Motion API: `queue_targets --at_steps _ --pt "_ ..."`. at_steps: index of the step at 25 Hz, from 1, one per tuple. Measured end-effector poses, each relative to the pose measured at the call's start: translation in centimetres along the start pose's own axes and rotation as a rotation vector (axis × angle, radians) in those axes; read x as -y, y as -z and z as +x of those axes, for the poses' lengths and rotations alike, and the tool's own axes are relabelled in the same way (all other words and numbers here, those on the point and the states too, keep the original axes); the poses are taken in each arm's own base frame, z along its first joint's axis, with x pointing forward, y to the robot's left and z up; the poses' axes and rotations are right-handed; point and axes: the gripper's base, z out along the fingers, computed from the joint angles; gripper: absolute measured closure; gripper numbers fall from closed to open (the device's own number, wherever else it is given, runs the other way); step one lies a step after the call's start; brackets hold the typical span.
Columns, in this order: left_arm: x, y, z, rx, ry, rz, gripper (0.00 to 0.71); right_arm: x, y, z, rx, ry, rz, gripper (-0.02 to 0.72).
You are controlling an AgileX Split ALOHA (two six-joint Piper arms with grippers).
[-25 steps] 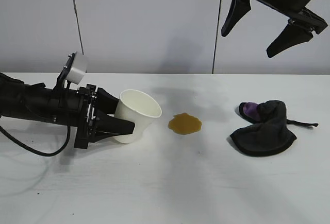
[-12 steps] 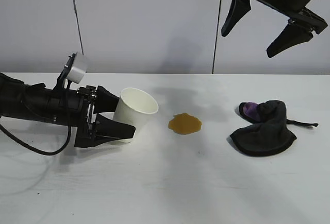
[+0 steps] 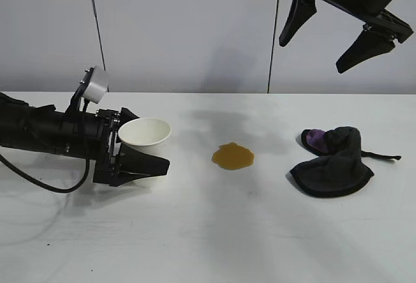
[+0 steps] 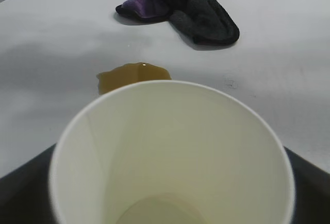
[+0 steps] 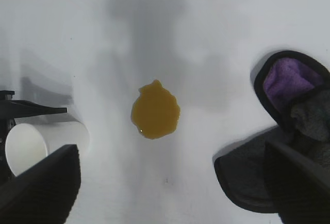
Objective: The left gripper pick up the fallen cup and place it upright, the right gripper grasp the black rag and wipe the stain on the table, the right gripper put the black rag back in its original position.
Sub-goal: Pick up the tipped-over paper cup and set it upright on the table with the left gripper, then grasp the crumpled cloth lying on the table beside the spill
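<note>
Both left end effector (image 3: 140, 151) fingers flank upright cup (image 3: 144, 141).

The cup (image 3: 144, 141) now stands upright — left end effector (image 3: 140, 148) has spread apart.

From my station, the exterior view cuts the right arm off at the top edge; only the right gripper (image 3: 322, 39) and part of its mount show. The left arm runs out of frame at 9 o'clock. The left gripper (image 3: 146, 146) hides the middle of the cup's wall, so I cannot confirm contact between fingers and cup.

In the left wrist view the cup (image 4: 170, 157) is cropped at 6 o'clock and covers part of the stain (image 4: 129, 75).

In the right wrist view the rag (image 5: 289, 152) is cut at 3 o'clock and partly masked by a blurred finger (image 5: 304, 183).
</note>
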Motion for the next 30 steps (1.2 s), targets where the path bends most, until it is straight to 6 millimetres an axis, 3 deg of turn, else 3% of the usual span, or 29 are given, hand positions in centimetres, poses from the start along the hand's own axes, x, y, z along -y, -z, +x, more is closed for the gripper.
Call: queue_targets --at_steps 5,15,23,30 --pt "-0.2 0.4 -0.4 0.004 0.082 -0.012 0.018 0.0 0.0 0.0 0.0 0.0 0.0 0.043" --pt "-0.6 1.9 -5.4 0.047 0.008 -0.043 0.017 0.0 0.0 0.0 -0.001 0.0 0.0 0.043" --pt "-0.5 2.4 -5.7 0.029 0.05 -0.024 0.017 0.0 0.0 0.0 -0.003 0.0 0.0 0.043" --pt "-0.2 4.9 -8.5 0.043 0.068 -0.065 0.017 0.0 0.0 0.1 -0.016 0.0 -0.001 0.043"
